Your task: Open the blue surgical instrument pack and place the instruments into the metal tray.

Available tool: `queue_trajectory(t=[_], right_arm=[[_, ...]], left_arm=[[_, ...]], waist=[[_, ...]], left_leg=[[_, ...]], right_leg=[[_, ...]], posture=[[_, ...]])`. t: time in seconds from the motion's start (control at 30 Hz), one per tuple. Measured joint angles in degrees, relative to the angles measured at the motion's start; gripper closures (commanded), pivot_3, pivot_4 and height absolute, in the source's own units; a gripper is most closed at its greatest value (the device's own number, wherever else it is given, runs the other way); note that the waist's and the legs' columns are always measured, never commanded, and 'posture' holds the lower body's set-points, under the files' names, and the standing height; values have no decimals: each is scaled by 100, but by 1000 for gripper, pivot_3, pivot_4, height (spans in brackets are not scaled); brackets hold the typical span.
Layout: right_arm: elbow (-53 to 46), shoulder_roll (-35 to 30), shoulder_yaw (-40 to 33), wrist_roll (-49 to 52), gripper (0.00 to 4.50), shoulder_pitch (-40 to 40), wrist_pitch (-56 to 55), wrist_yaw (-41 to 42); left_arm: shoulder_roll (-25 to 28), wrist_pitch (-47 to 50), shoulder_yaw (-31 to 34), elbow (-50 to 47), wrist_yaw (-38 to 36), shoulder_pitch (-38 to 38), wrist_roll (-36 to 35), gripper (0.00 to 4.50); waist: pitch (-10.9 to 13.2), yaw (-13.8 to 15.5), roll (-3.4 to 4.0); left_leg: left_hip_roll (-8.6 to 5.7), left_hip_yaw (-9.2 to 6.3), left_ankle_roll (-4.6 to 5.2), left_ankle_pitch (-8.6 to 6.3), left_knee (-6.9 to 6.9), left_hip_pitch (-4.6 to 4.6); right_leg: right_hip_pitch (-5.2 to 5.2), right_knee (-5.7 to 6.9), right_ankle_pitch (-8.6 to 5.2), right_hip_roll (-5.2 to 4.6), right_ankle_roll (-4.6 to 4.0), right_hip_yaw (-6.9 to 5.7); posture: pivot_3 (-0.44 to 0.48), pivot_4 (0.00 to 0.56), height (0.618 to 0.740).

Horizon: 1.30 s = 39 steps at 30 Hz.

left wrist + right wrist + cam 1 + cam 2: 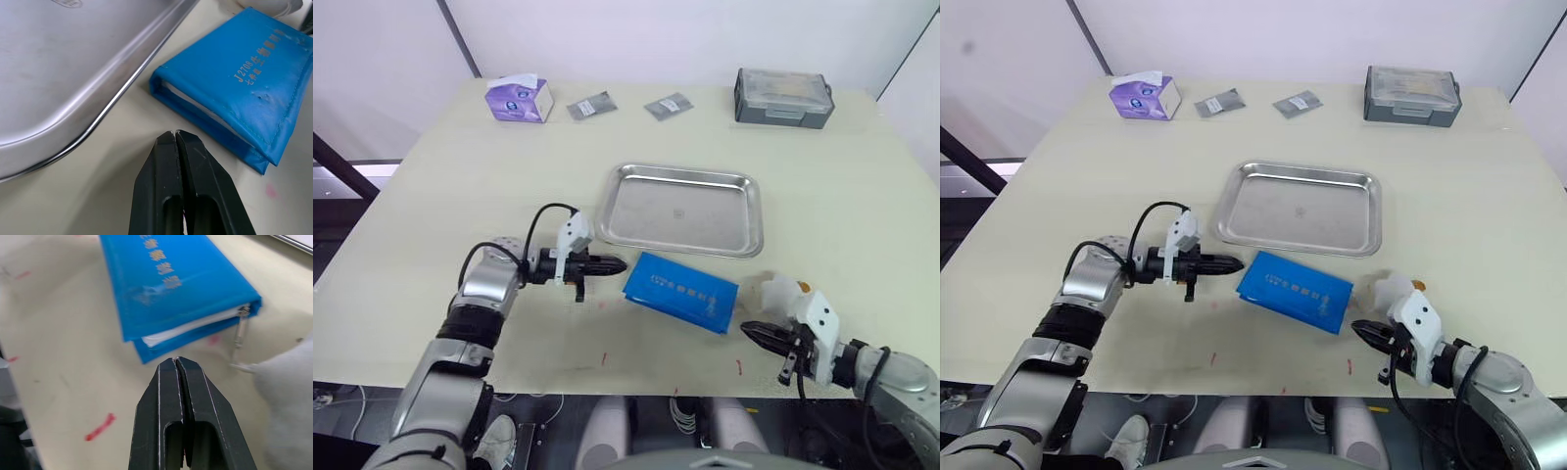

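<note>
A closed blue pack (682, 292) lies flat on the table (431, 196), just in front of the empty tray (680, 208). Both grippers, left (613, 264) and right (751, 331), point at its ends with fingers pressed together, holding nothing. The pack looks soft, light and slightly slick; its open edge, showing pale lining, seems the place to lift.

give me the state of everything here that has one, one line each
blue surgical instrument pack: folded shut, flat on the table, beside the tray
metal tray: nothing in it
left gripper: shut, holding nothing
right gripper: shut, holding nothing
grey box: lid on
tissue box: open, a tissue sticking out
</note>
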Motion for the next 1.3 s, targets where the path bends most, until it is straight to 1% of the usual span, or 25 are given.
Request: queue_trajectory(t=[0.03,0.07,0.17,0.47,0.63,0.87,0.97,1.17,1.3], right_arm=[[97,52,37,-114,4500,-50,-36,-14],[342,318,128,-216,4500,-343,-159,-126],[452,379,206,-303,4500,-491,-270,-120],[773,515,206,-446,4500,-696,-447,-82],[872,570,197,-436,4500,-751,-461,12],[997,349,127,-308,4500,-866,-484,502],[1203,157,148,-345,4500,-927,-612,827],[1453,31,170,-423,4500,-1047,-849,1148],[1531,-31,129,-422,4500,-1016,-953,1262]], left_arm=[[-29,-37,-3,19,-27,-34,48,4421],[-174,-39,-71,-3,-73,-58,89,4421],[-274,-35,-181,-98,-134,-55,90,4421],[-241,186,-221,-688,-187,259,94,4421],[-103,359,-220,-1171,-203,558,69,4421],[202,726,-213,-2025,-227,1108,-64,4421],[327,1010,-217,-2516,-177,1451,-210,4421],[381,1228,-221,-2900,-41,1673,-260,4421],[399,1257,-212,-2950,24,1737,-296,4421]], waist=[[0,3,0],[-1,-1,-2],[-2,2,1],[-2,4,2],[-3,-4,2],[-3,-5,4],[-3,-3,4],[-2,3,5],[-3,4,5]], left_leg=[[0,-2,0,0,0,-1],[0,-1,0,0,3,0],[-2,-2,0,0,4,-1],[-1,-3,0,0,3,0],[1,-3,0,0,2,1],[3,-2,0,0,2,3],[4,-1,0,0,2,4],[3,-1,0,0,2,4],[3,-1,0,0,2,4]], right_leg=[[0,0,0,0,0,-2],[1,3,0,0,0,-1],[1,4,0,-1,0,-1],[0,6,0,-1,0,0],[0,7,0,-1,0,1],[1,7,0,-1,-1,3],[0,7,0,-1,-1,3],[1,7,0,-1,-1,4],[1,6,0,-1,-1,3]], posture=[[0,150,740],[0,150,740],[0,150,740],[0,150,740],[0,150,740],[0,150,740],[0,150,740],[0,150,740],[0,150,740]])
